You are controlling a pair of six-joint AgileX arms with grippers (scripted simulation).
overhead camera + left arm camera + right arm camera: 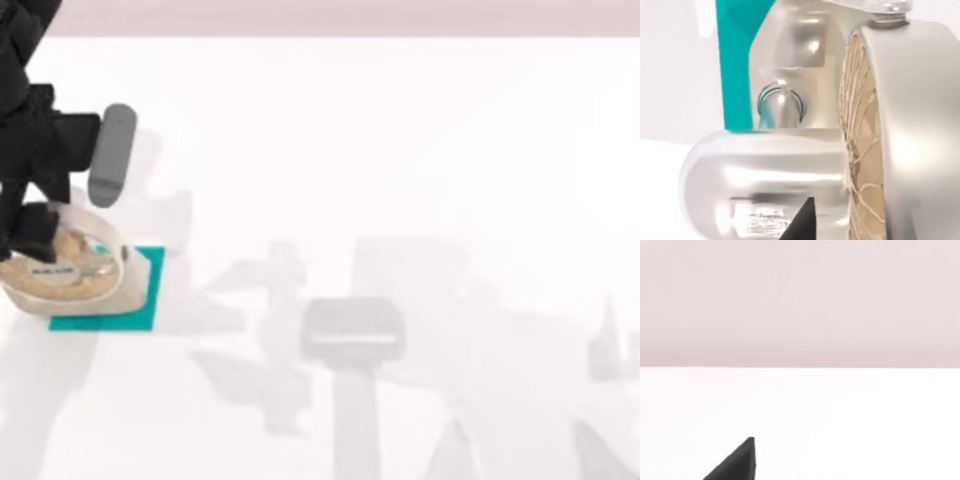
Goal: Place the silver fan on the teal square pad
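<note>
Our left gripper [50, 225] at the table's [400, 150] left edge, over the silver fan [65, 270].
The fan lies over the teal square pad [140, 300]; our jaws seem closed on it, though partly hidden.

We see a plain white surface [400, 150] that fills nearly the whole top view, smooth and unmarked. Along its far edge runs a flat, pale pinkish-grey wall [340, 15] with no windows or fittings that we can make out. In the right wrist view the same wall [800, 300] meets the white surface [850, 415] in one straight line. The light is bright and even; we find soft grey shadows spread over the near half of the surface, densest toward its middle and its near right corner
</note>
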